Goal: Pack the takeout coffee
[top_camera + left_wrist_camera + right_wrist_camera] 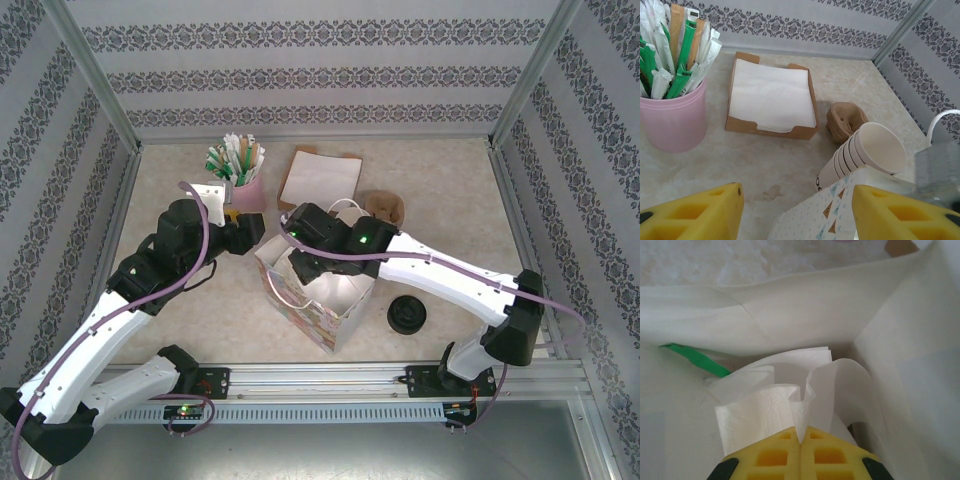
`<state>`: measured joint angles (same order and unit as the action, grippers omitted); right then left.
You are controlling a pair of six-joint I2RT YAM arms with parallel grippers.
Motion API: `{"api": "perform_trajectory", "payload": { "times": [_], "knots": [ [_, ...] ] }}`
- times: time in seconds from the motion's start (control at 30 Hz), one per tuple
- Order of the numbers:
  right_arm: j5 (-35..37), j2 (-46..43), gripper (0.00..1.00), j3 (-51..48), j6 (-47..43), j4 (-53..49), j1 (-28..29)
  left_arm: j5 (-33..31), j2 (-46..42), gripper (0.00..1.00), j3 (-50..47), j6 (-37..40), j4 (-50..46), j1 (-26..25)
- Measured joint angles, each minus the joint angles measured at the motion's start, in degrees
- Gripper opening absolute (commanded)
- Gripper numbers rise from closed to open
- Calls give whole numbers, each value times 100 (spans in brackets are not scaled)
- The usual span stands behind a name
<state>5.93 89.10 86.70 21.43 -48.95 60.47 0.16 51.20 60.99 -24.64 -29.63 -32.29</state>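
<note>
Top external: white paper bag with patterned sides (315, 322) stands open; right gripper (302, 270) is down inside its mouth, left gripper (248, 236) just beside the bag's left rim.

Left wrist: yellow fingers (715, 210) apart, nothing between them, above the bag's corner.

Right wrist: fingers together, seemingly pinching a fold of white paper napkin (765, 410) inside the bag. A dark sliver (856, 432) beside the napkin cannot be identified.

Judgement: extras are in — whether the cup is packed cannot be told.
</note>
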Motion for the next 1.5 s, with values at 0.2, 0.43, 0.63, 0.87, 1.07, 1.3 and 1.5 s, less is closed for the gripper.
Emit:
{"api": "perform_trajectory", "payload": {
  "times": [0.2, 0.43, 0.63, 0.87, 1.07, 1.3, 1.5],
  "knots": [
    [-33, 297, 12, 0, -7, 55, -9, 0, 0, 60, -57, -4, 0, 0],
    [-44, 225, 37, 0, -11, 122, -37, -9, -44, 61, -125, -24, 0, 0],
    [-28, -382, 53, 13, 94, 120, -37, -116, -210, 67, -116, -15, -46, 0],
    [151, -1344, 67, 72, 66, 238, -37, -297, -389, 81, -83, 90, -122, 0],
    [745, -2166, 80, -184, -223, 796, -35, -645, -737, 93, -66, 323, -96, 0],
    [2166, -3241, 95, -1469, -1163, 2175, -55, -1873, -1045, 100, -262, 793, 251, 0],
    [3082, -3746, 98, -2782, -2186, 3696, -767, -3423, -1029, 100, -1121, 1591, 1414, 85]
  ]
}}
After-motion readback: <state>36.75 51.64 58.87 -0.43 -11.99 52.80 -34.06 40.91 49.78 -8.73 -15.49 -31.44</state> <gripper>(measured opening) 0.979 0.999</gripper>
